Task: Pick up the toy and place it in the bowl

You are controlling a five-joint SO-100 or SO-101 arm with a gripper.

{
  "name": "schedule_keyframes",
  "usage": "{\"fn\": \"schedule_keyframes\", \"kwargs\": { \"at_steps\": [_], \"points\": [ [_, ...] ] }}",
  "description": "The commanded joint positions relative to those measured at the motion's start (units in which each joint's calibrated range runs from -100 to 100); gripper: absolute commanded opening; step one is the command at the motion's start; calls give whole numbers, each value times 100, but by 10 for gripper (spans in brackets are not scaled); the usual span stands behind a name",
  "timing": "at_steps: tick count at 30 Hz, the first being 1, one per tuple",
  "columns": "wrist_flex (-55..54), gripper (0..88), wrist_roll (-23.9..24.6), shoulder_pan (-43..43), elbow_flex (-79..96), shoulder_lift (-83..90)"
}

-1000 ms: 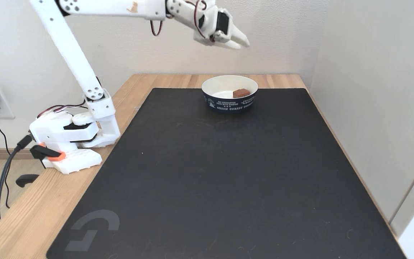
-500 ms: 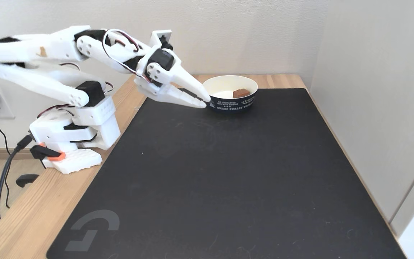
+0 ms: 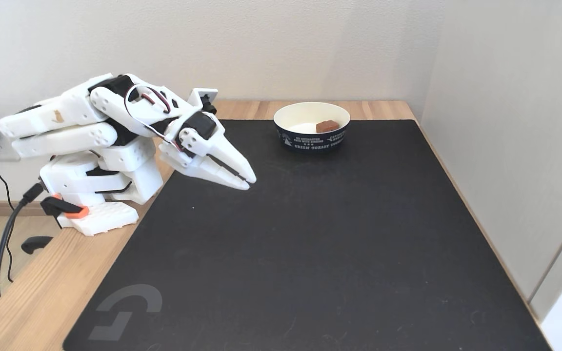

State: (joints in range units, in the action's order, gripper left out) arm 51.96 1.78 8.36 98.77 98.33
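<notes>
The toy (image 3: 327,126) lies inside the bowl (image 3: 311,140), toward its right side. The bowl stands at the far edge of the black mat (image 3: 310,243) on the wooden worktop (image 3: 32,302). My hand (image 3: 249,181) hangs low over the mat, well to the left of the bowl and nearer the camera, fingers pressed together and holding nothing. Bare mat lies between it and the bowl.

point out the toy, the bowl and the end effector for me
toy (image 3: 327,126): fixed view, on its reddish-brown top face
bowl (image 3: 312,140): fixed view, on the navy outer wall
end effector (image 3: 248,183): fixed view, between its closed fingertips
</notes>
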Motion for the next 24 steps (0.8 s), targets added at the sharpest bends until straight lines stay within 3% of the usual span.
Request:
{"fn": "schedule_keyframes", "kwargs": {
  "at_steps": [1, 24],
  "points": [
    [223, 30, -52, -79, 42, 100],
    [189, 30, -47, -79, 42, 100]
  ]
}}
